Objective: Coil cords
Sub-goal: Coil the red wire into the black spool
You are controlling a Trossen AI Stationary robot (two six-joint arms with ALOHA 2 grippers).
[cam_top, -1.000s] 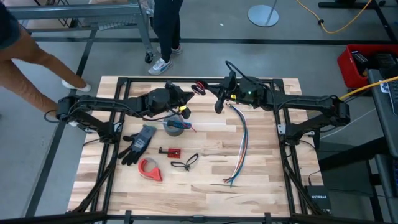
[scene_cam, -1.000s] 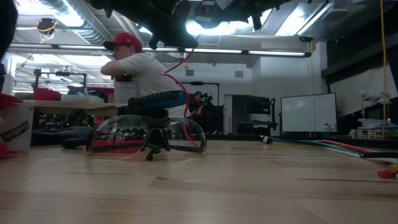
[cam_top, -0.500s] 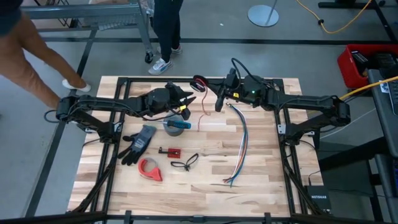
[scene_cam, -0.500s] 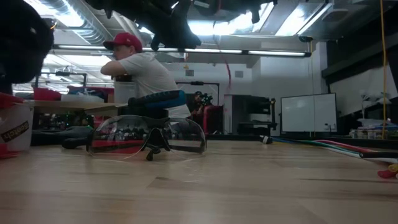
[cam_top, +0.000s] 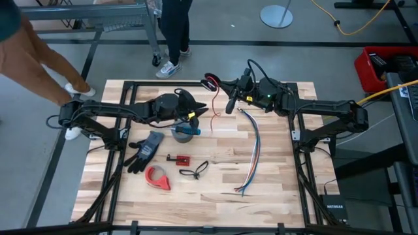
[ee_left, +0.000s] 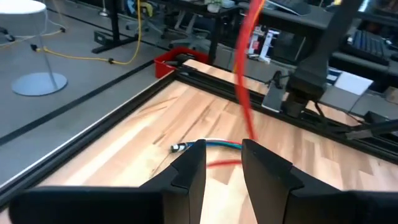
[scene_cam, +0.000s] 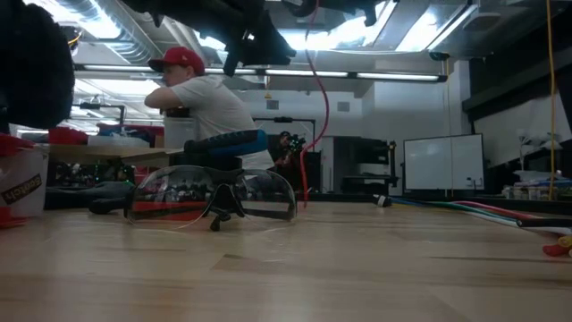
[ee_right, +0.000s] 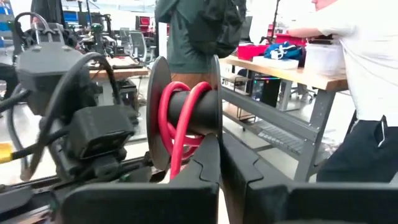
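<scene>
Beside the grey tape roll (cam_top: 184,133) the left end effector (cam_top: 196,112) stands narrowly open and empty, while the right end effector (cam_top: 222,83) clamps the spool (ee_right: 185,112) carrying a few turns of red cord (cam_top: 213,112), whose tail hangs unwound toward the worktop (cam_top: 281,189).

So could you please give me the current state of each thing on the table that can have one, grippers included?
Red cord: partly wound on a spool, tail hanging down to the table.
Spool: held above the table.
Right gripper: shut on spool.
Left gripper: open, empty, near the hanging cord.
Grey tape roll: lying flat.
Black glove: lying flat.
</scene>
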